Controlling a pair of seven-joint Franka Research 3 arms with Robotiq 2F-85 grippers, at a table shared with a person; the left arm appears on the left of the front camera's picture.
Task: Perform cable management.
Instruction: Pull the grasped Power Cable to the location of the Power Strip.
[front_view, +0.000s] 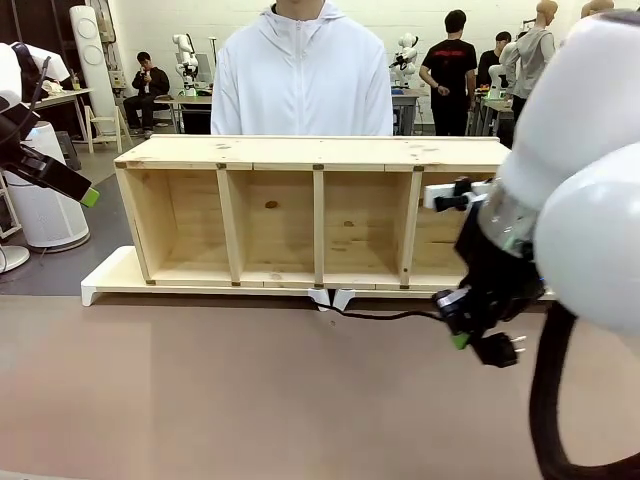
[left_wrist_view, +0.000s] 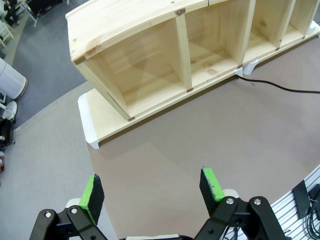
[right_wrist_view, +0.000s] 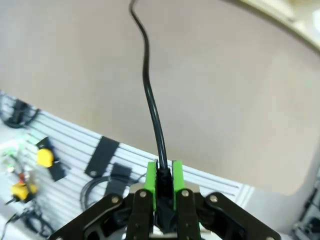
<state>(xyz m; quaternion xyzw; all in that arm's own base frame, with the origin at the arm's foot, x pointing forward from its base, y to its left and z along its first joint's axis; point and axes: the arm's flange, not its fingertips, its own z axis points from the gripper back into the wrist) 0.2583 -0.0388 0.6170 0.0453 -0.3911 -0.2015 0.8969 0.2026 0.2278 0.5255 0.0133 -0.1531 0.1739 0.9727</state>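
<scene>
The cable (front_view: 385, 316) is a thin black cord running from the white clips under the shelf's front edge to the right, above the brown table. Its black plug (front_view: 500, 349) sticks out of my right gripper (front_view: 462, 338), which is shut on the cord just behind the plug. In the right wrist view the cable (right_wrist_view: 150, 95) rises from between the green pads (right_wrist_view: 150, 181) of my right gripper (right_wrist_view: 163, 180). My left gripper (left_wrist_view: 152, 189) hangs open over the table's left part with nothing between its fingers; the cable (left_wrist_view: 285, 88) shows far off at the right. In the front view my left gripper (front_view: 88, 195) is at the left edge.
A wooden shelf (front_view: 310, 155) with several open compartments lies on a white base (front_view: 110, 275) along the table's far side. A person in a white hoodie (front_view: 302, 75) stands behind it.
</scene>
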